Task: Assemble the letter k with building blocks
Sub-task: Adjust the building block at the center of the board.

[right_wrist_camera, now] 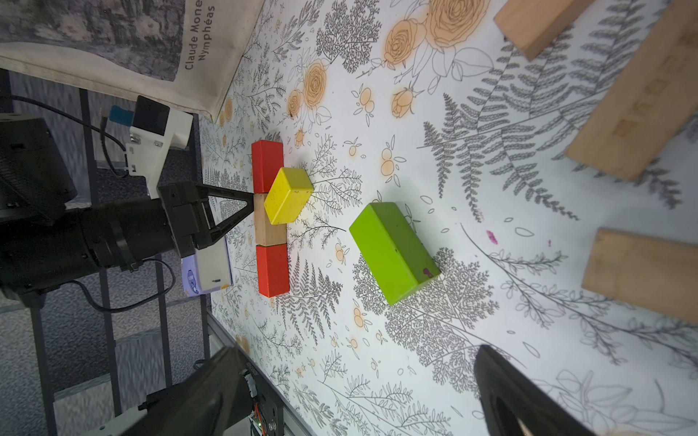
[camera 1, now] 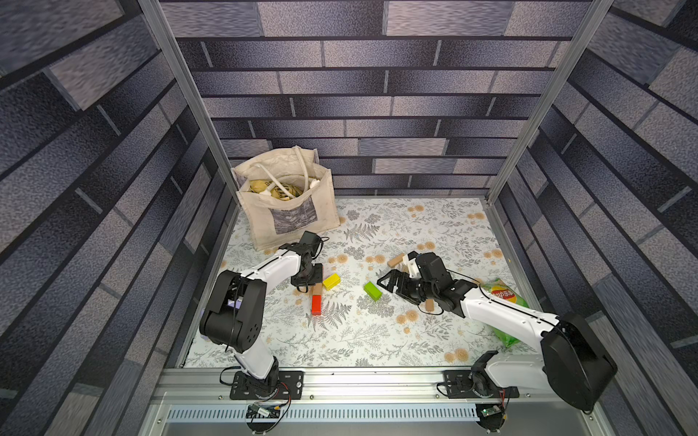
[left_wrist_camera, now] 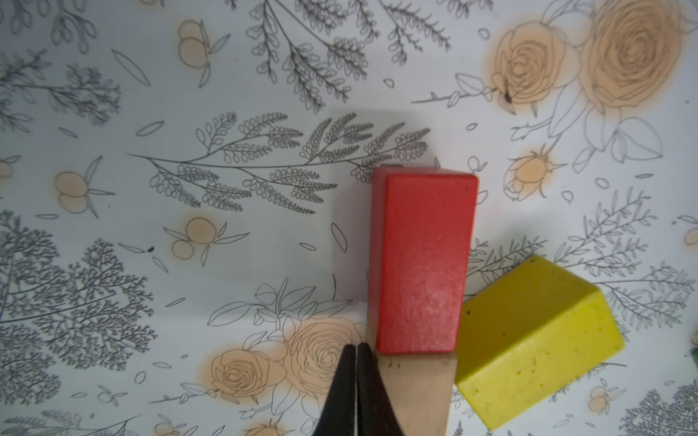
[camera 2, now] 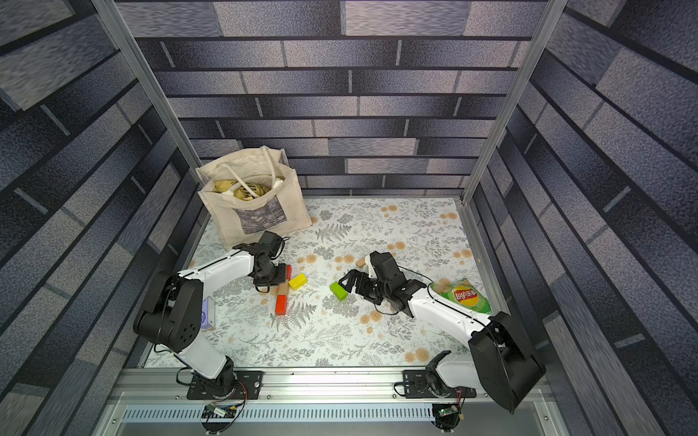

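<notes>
On the flowered tablecloth [camera 1: 377, 339] the letter k [camera 1: 316, 302] was only partly built. A far red block [right_wrist_camera: 267, 166], a tan block [right_wrist_camera: 270, 230] and a near red block [right_wrist_camera: 272, 270] lay flat, end to end in one straight line, and they formed the spine. A yellow block [right_wrist_camera: 289, 195] lay slanted on the side of the spine that faced the right arm, and one of its corners seemed to touch the place where the far red block met the tan block. The green block [right_wrist_camera: 393, 251] lay flat and alone, apart from the spine, between it and the right arm, and it was turned at an angle. The left gripper [left_wrist_camera: 357, 353] pointed down at the opposite side of the tan block. Its jaws were pressed fully together with nothing between them, and the tips stood just beside the edge of the tan block, but I could not tell if they touched it. The right gripper [camera 1: 384, 285] was raised over the table, just beside the green block, with its jaws spread wide, and it held nothing. Several loose tan blocks [right_wrist_camera: 642, 94] lay around the right arm. A canvas tote bag [camera 1: 287, 222] stood at the far left of the table, a green chip bag [camera 1: 504, 298] lay beside the right arm, and a purple tissue pack [right_wrist_camera: 196, 281] lay near the left arm.
</notes>
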You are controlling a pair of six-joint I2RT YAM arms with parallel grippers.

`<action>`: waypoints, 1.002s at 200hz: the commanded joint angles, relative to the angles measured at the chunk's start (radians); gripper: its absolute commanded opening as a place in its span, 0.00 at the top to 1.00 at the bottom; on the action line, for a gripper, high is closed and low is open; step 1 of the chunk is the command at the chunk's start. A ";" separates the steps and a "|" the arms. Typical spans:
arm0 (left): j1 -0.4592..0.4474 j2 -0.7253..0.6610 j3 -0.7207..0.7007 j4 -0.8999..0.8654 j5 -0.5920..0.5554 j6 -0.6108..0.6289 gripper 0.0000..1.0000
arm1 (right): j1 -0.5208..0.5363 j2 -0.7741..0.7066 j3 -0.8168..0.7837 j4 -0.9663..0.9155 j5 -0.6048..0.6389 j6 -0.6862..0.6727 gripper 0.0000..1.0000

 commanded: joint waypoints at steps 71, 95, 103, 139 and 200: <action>-0.001 -0.059 0.061 -0.102 -0.099 0.044 0.77 | 0.012 -0.009 0.076 -0.224 0.079 -0.171 0.00; 0.000 -0.140 0.062 -0.105 -0.050 0.072 0.50 | 0.015 0.001 0.146 -0.359 0.130 -0.284 0.00; 0.004 -0.172 0.058 -0.107 -0.030 0.077 0.43 | 0.021 0.011 0.165 -0.384 0.140 -0.312 0.00; 0.068 -0.281 0.025 -0.137 0.178 0.044 0.18 | 0.083 0.086 0.245 -0.453 0.237 -0.413 0.07; 0.137 -0.372 -0.098 -0.094 0.589 -0.014 0.00 | 0.214 0.260 0.386 -0.534 0.435 -0.498 0.21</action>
